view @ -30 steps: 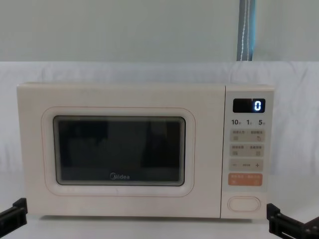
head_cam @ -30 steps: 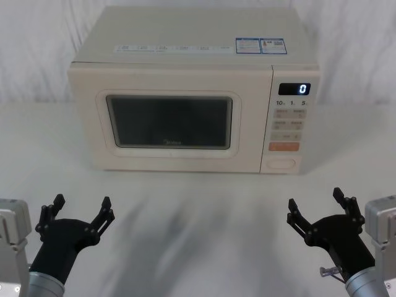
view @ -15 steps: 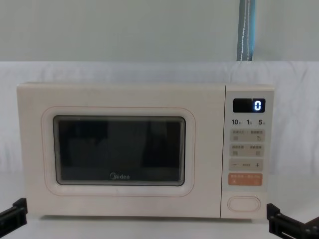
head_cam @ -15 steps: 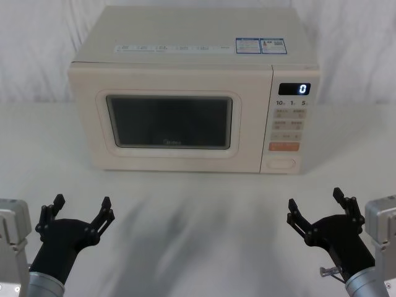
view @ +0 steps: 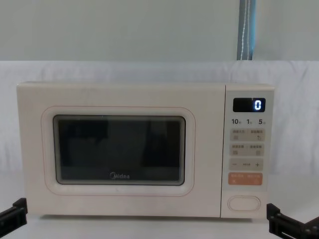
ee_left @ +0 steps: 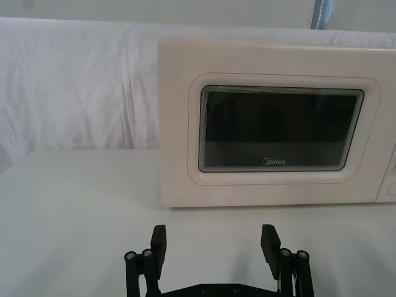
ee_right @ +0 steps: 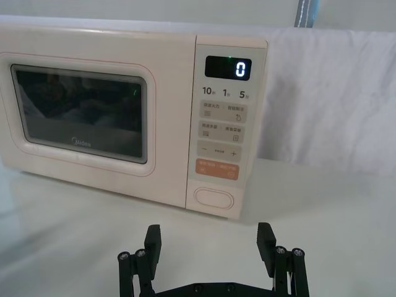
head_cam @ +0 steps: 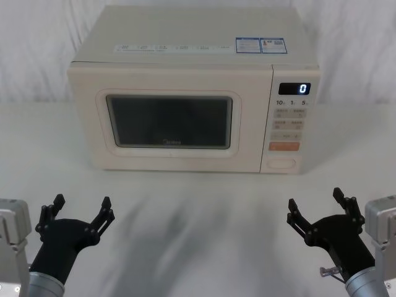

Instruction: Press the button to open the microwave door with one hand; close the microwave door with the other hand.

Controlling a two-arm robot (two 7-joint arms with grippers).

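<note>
In the head view, the microwave (head_cam: 192, 93) is being shown set square on the white-draped table (head_cam: 198, 210), its microwave door (head_cam: 170, 120) shut flush. The left gripper (head_cam: 79, 210) and the right gripper (head_cam: 315, 207) are being held low and near the robot, well apart from the oven, fingers spread wide and nothing being gripped; this is judged a ready stance, each arm facing its own half of the front.

In the left wrist view, the door window is being faced squarely, which is judged to suit that arm for opening.

In the right wrist view, the button (ee_right: 214, 198) is being seen at the foot of the control panel, beneath the orange bar (ee_right: 217, 169), so a press by that arm seems intended.

In the chest view, white cloth is being seen behind the oven, beneath a plain grey wall (view: 124, 30).
</note>
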